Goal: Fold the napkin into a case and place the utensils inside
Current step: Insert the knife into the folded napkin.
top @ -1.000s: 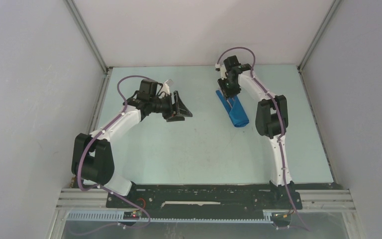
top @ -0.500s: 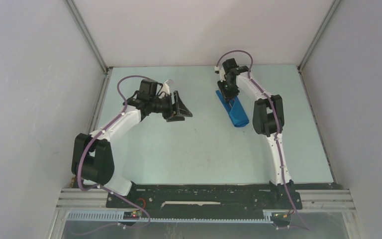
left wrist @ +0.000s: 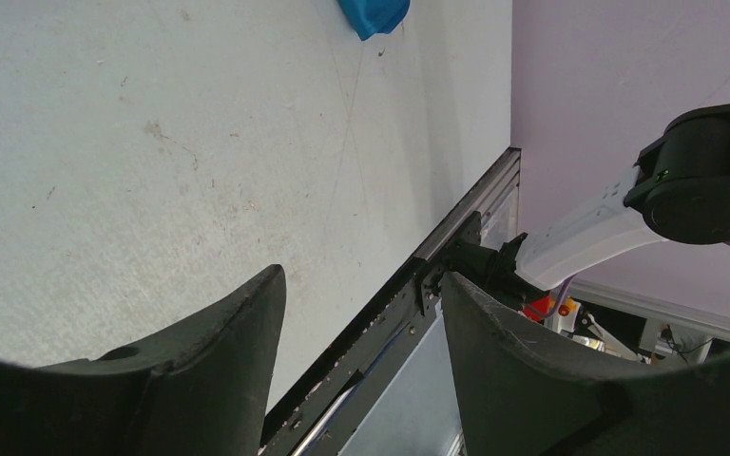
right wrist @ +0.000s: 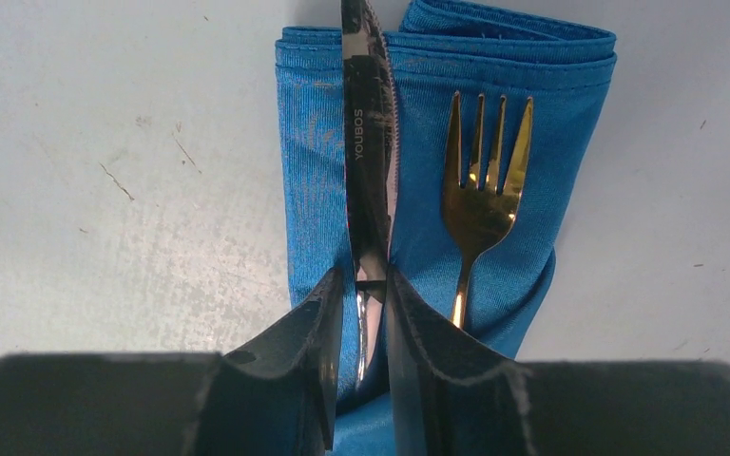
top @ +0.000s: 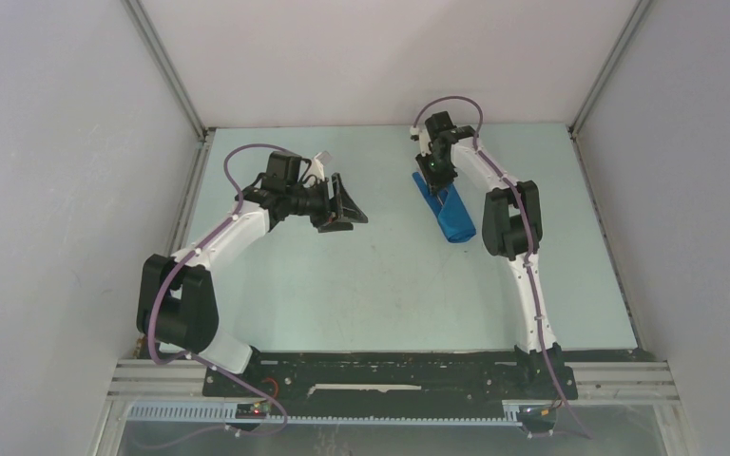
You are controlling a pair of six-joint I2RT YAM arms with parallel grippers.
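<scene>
You had the knife (right wrist: 369, 142) tip cut off at the top edge; the right gripper (right wrist: 362, 285) hid its handle and the fork (right wrist: 480, 190) handle's end; the left wrist view cropped the case (left wrist: 373, 14)

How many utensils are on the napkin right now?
2. The knife lies on the napkin between the fingers of the right gripper; the fork lies beside it. Folds may hide more.

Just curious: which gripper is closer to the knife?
Right. The right gripper has the knife between its fingers; the left gripper hangs open, well off to the knife's left.
</scene>
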